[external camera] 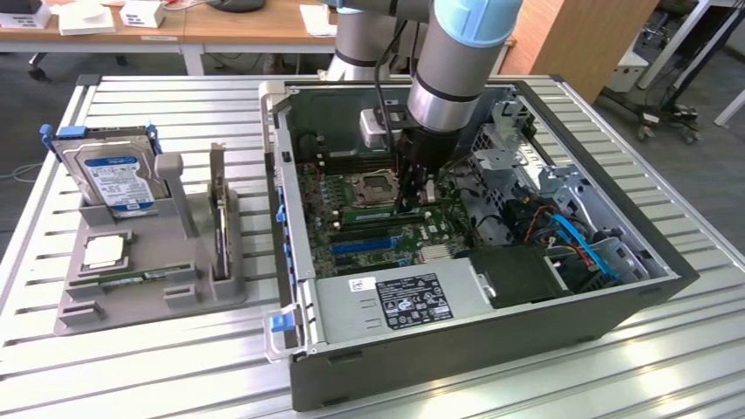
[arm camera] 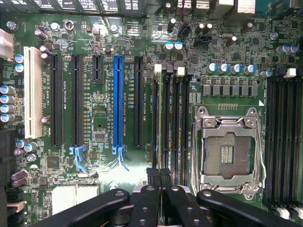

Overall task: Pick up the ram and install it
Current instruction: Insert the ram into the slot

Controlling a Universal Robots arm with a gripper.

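1. Exterior view: the gripper [external camera: 410, 206] is down inside the open computer case [external camera: 466, 371], with its fingers drawn together and almost fully closed. The ram [external camera: 363, 212] shows as a thin green strip on edge. It runs away from the fingertips along a memory slot, with the CPU socket [external camera: 379, 185] just beside it. I cannot tell here whether the tips pinch the stick or only bear on its top edge. The hard drive [external camera: 117, 179] and the expansion card [external camera: 219, 205] stand in a grey holder outside the case, well apart from the fingers.

2. Wrist view: the fingers [arm camera: 150, 189] of the gripper [arm camera: 158, 172] meet with no visible gap over the near end of a bank of dark slots. The ram [arm camera: 164, 118] runs straight out ahead of the tips, edge-on, in line with the seam between them. The CPU socket [arm camera: 227, 153] lies just to one side of that line and the blue slot [arm camera: 118, 99] further off to the other. The stick looks lowered into its slot, but I cannot make out whether the end latches have caught.

3. Handling, as a judgement: the stick should be light, stiff and thin, and fragile at its chips and contact edge.
   - It is best held across the flat faces near the top edge, close to the middle of its length.
   - The smooth faces give little purchase, so a narrow pinch could slip.
   - Pressure should go straight down and evenly, because twisting could stress the board or the slot.
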